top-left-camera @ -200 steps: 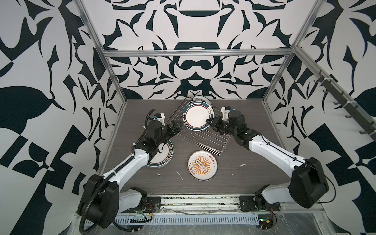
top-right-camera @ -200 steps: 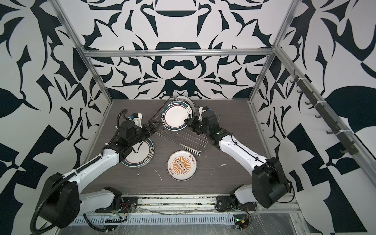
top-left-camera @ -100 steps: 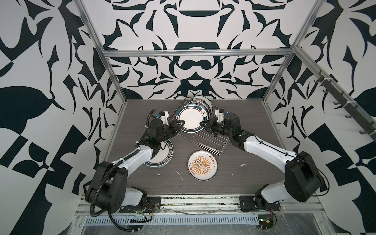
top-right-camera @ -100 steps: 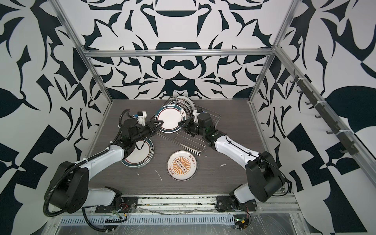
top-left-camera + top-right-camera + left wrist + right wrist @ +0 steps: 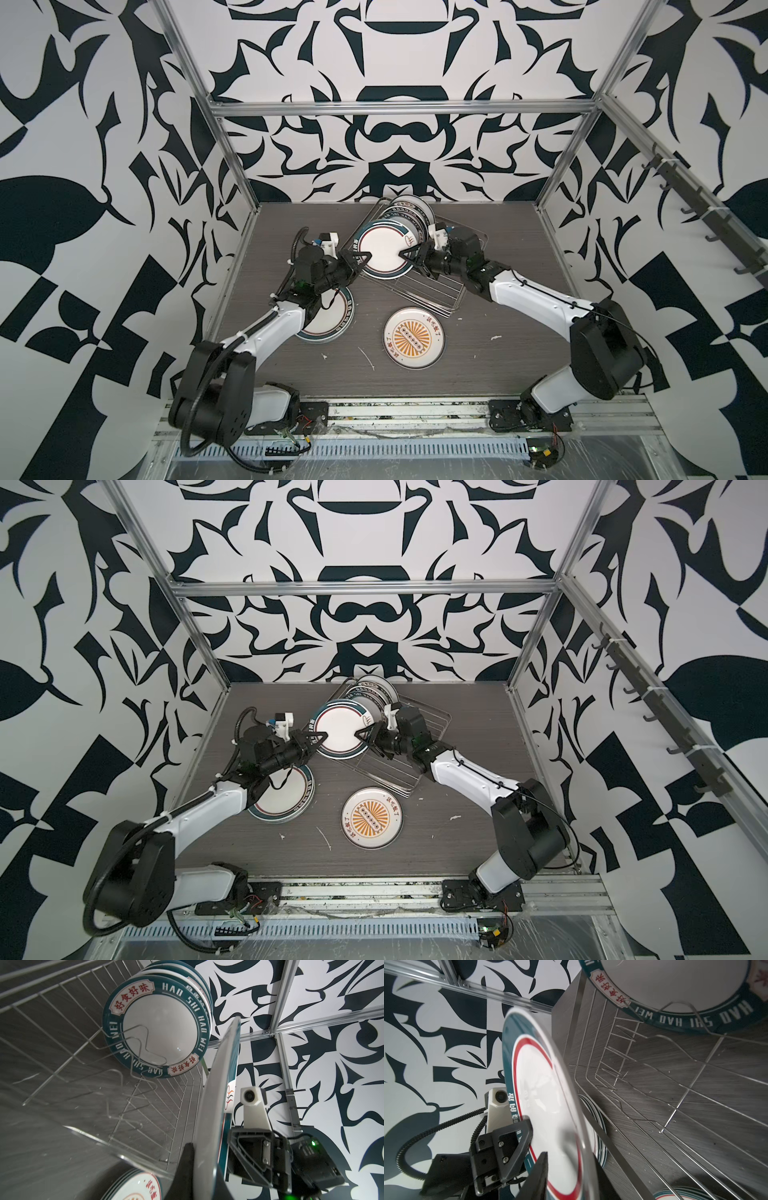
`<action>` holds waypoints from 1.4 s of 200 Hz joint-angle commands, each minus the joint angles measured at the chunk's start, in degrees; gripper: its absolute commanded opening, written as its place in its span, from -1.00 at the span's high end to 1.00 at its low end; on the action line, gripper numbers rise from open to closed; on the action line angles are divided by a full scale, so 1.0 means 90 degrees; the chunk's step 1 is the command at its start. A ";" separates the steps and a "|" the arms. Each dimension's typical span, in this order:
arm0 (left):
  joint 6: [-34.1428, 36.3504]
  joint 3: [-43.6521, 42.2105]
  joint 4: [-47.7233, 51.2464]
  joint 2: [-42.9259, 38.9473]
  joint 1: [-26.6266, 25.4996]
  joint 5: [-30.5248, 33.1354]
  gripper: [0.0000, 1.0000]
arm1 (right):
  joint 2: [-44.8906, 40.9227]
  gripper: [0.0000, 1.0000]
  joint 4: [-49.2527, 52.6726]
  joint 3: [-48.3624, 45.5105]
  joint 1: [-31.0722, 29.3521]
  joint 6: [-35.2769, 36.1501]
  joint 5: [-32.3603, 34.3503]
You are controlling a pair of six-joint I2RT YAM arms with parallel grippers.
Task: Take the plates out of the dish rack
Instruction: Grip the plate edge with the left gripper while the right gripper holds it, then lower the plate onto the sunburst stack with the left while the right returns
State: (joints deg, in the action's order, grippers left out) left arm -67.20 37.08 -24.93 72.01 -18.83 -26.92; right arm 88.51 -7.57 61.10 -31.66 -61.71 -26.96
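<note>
The dish rack [image 5: 62, 1028] is made of thin, bright metal wire with a polished shine. A smooth, glossy glaze, as of ceramic, is shown by the plates [image 5: 160, 1030] standing in it, and reflections are carried on the white face of the lifted plate [image 5: 546, 1105]. The tabletop [image 5: 498, 365] is finished in a matt, dark grey wood grain. The left hand [image 5: 362, 263] and right hand [image 5: 409, 261] are formed of matt black plastic. The arm shells [image 5: 536, 299] are of smooth, glossy white plastic. The frame bars [image 5: 399, 109] are of brushed, silvery metal.

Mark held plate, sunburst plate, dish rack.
held plate [image 5: 382, 254]: in a top view, white centre.
sunburst plate [image 5: 413, 337]: in a top view, orange print.
dish rack [image 5: 432, 291]: in a top view, bare grid floor.
</note>
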 commanded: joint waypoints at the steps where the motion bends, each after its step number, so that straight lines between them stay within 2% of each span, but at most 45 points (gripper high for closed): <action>1: 0.0257 0.0173 0.1526 -0.0837 0.0178 -0.0333 1.00 | -0.0146 0.17 0.1626 0.1030 -0.0027 0.1547 0.0477; 32: 0.1093 0.0566 0.4048 -0.1695 0.0266 -0.0504 1.00 | 0.0304 0.11 0.3755 0.2560 0.0026 0.3336 0.1248; 53: 0.1626 0.0647 0.5523 -0.1951 0.0264 -0.0780 1.00 | 0.0691 0.11 0.5047 0.3534 0.0025 0.4311 0.2204; 68: 0.1837 0.0482 0.6140 -0.2148 0.0244 -0.0951 1.00 | 0.0888 0.11 0.5559 0.3984 0.0022 0.4781 0.2720; 96: 0.2029 0.0103 0.6563 -0.2529 0.0106 -0.1052 1.00 | 0.1143 0.11 0.6038 0.4494 0.0022 0.5293 0.3286; 118: 0.2078 -0.0017 0.6619 -0.2528 -0.0165 -0.0925 0.98 | 0.1386 0.10 0.6278 0.4827 0.0022 0.5443 0.3376; 147: 0.2188 -0.0083 0.6658 -0.2100 -0.0721 -0.0533 1.00 | 0.1658 0.10 0.6381 0.5089 0.0028 0.5580 0.3406; 173: 0.1961 -0.0333 0.5963 -0.1929 -0.1159 -0.0341 1.00 | 0.1754 0.10 0.6334 0.5177 0.0031 0.5683 0.3386; 222: 0.1823 -0.0668 0.5041 -0.1450 -0.1341 -0.0300 1.00 | 0.1879 0.10 0.6378 0.5308 0.0022 0.5807 0.3406; 280: 0.1881 -0.0437 0.4530 -0.0581 -0.1710 -0.0135 0.92 | 0.2001 0.10 0.6348 0.5348 0.0029 0.5879 0.3301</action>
State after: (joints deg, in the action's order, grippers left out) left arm -50.09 31.42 19.88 64.79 -33.19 -28.32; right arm 106.61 49.50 106.89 -31.53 -9.87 2.63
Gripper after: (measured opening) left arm 0.105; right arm 0.449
